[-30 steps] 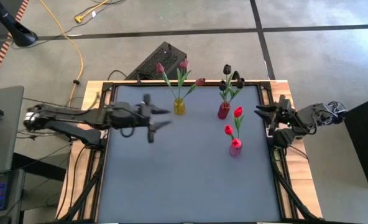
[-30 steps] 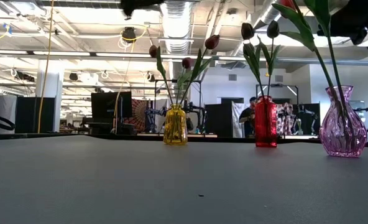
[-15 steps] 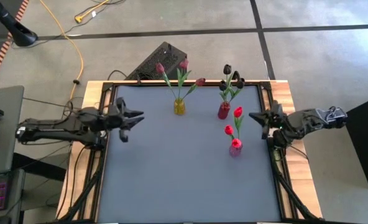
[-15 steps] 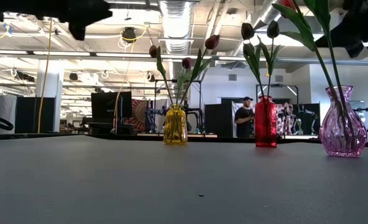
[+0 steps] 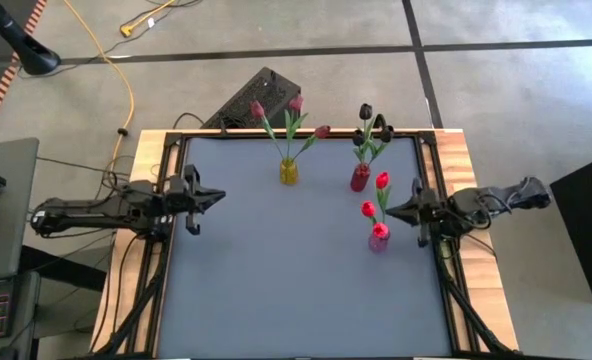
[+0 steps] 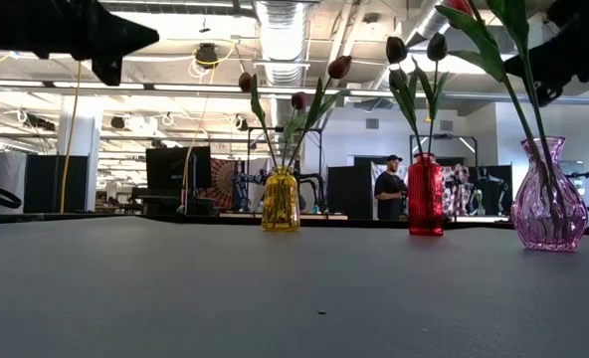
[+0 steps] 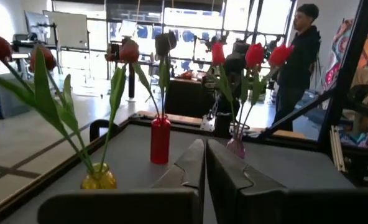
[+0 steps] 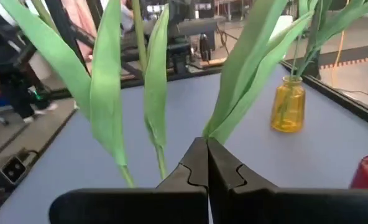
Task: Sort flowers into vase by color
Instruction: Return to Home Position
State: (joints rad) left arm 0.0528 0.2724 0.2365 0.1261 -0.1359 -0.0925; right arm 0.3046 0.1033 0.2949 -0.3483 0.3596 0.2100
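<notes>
Flowers [image 5: 379,196] just beside empty right gripper [image 5: 393,211].

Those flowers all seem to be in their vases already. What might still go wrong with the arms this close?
The right gripper, fingers shut, sits right beside the pink vase and its red tulips; its wrist view shows green leaves just ahead. A small push forward might snag a stem or tip the narrow vase. The left gripper, also shut, hangs over the table's left edge, far from the yellow vase, so it poses little danger.
</notes>
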